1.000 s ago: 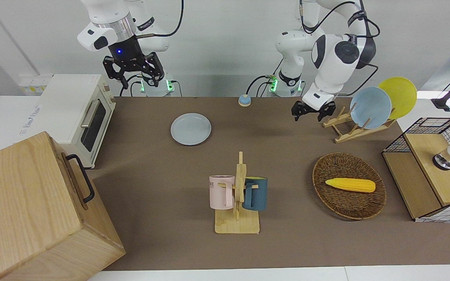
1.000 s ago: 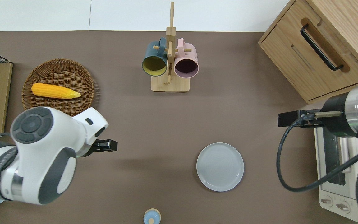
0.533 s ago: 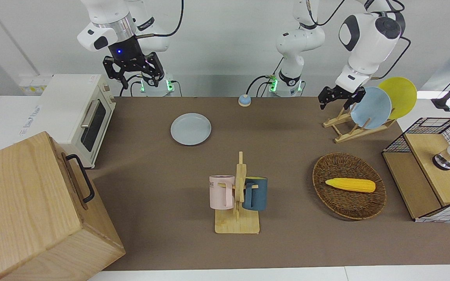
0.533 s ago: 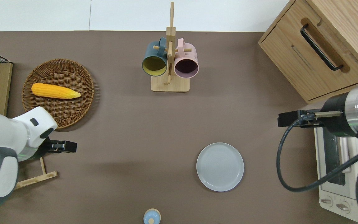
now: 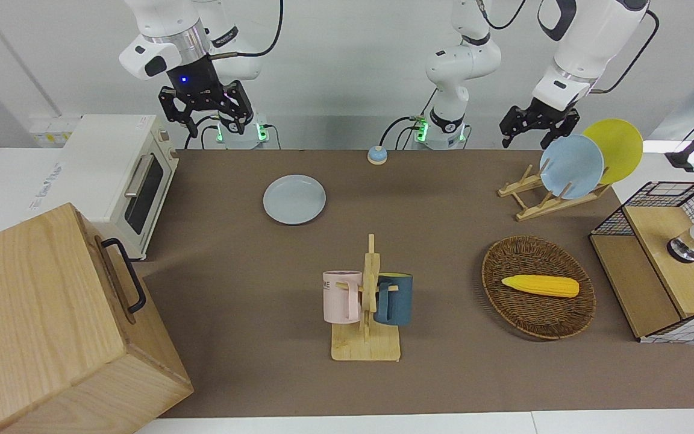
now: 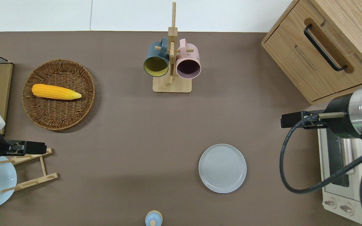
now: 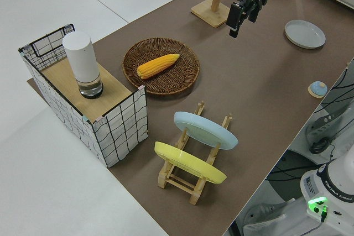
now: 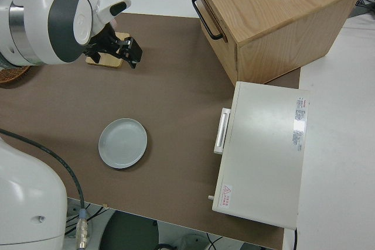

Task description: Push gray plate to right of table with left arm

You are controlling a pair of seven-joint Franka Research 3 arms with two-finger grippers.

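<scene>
One gap decides the coming move: the left gripper [image 6: 31, 147] hangs over the wooden plate rack [image 6: 30, 169] at the left arm's end of the table [image 6: 130, 125], while the gray plate [image 6: 222, 168] lies flat well apart from it, toward the right arm's end and close to the robots' edge. Its fingers are apart. Being round, the plate offers no long axis, so I judge the gripper must cross over and meet the rim facing it; the right arm is parked
</scene>
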